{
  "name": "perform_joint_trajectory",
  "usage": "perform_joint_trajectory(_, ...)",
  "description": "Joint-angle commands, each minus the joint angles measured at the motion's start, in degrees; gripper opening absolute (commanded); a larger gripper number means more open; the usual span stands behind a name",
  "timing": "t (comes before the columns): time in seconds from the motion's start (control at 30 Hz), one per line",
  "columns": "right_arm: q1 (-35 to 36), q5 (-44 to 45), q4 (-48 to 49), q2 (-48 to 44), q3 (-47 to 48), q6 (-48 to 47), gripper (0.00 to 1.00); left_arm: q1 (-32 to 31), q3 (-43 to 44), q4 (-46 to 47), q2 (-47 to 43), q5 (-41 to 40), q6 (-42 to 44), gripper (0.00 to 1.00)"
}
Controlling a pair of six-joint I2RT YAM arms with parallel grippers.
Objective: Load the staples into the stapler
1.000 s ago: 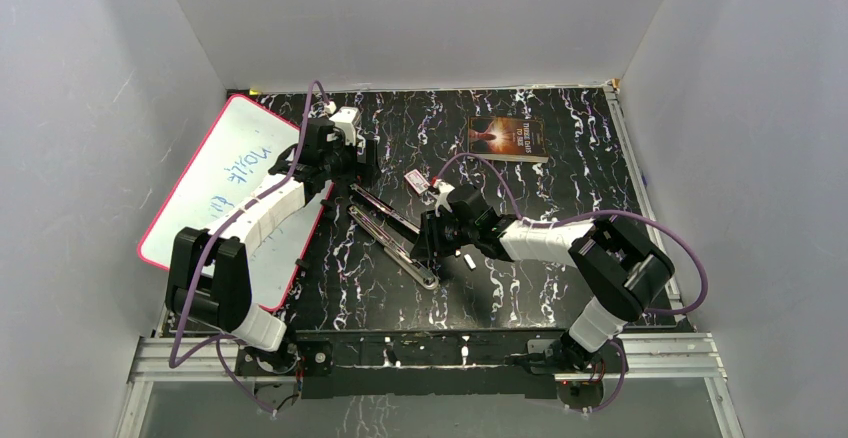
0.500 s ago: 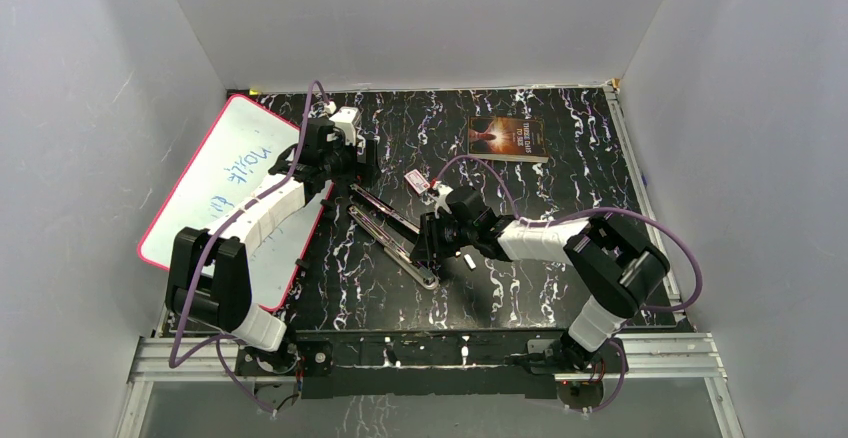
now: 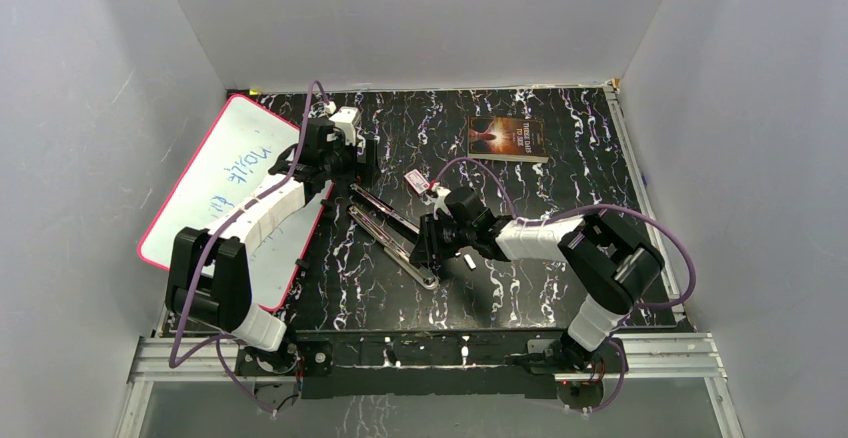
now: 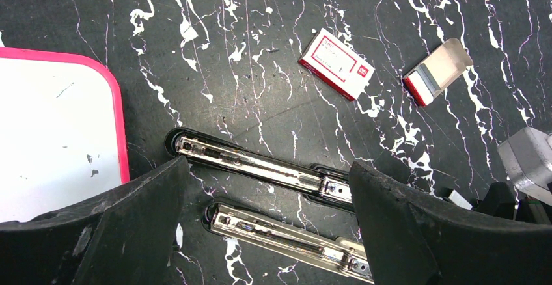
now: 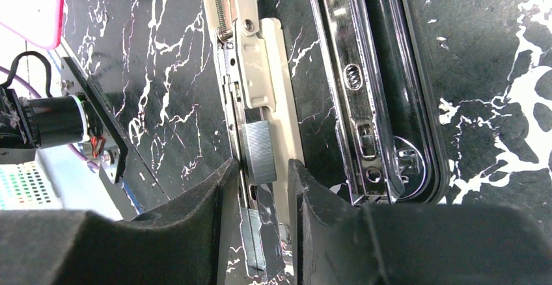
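Observation:
Two staplers [image 3: 395, 243], one black and one beige, lie swung open on the black marbled table, their metal rails [image 4: 260, 166] side by side. In the right wrist view a short silvery strip of staples [image 5: 260, 151] rests on the pale magazine rail [image 5: 257, 70]. My right gripper [image 5: 262, 168] straddles the strip's near end, partly open, and a sliver of rail shows beside the strip. A second strip [image 5: 254, 239] lies lower between the fingers. My left gripper [image 4: 270, 162] hangs wide open over the staplers' far ends, touching nothing.
A red-and-white staple box [image 4: 335, 64] and an opened box [image 4: 435, 71] lie beyond the staplers. A pink-edged whiteboard [image 3: 230, 178] covers the left side. A dark book [image 3: 507, 138] lies at the back right. White walls enclose the table.
The right arm has shifted slightly left along the staplers' near ends. The left arm has not moved.

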Motion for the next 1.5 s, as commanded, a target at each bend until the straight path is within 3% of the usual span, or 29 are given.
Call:
perform_joint_trajectory(0.0, -0.34, -1.36, 3.03, 0.46, 1.18, 0.5, 0.4, 0.2, -0.16, -0.56, -1.57, -0.6, 0.92, 0.92)
perform_joint_trajectory(0.63, -0.42, -0.18, 1.56, -0.5, 1.7, -0.64, 0.25, 0.17, -0.15, -0.48, -1.6, -0.7, 0.92, 0.92)
perform_joint_trajectory(1.2, -0.39, 2.98, 0.83, -5.51, 1.39, -3.83, 0.21, 0.22, -0.15, -0.57, -1.64, -0.79, 0.9, 0.92)
perform_joint_trajectory(1.47, 2.31, 3.98, 0.87, -7.78, 1.62, -10.5, 0.2, 0.16, -0.32, -0.22, -1.79, -1.4, 0.23, 0.92)
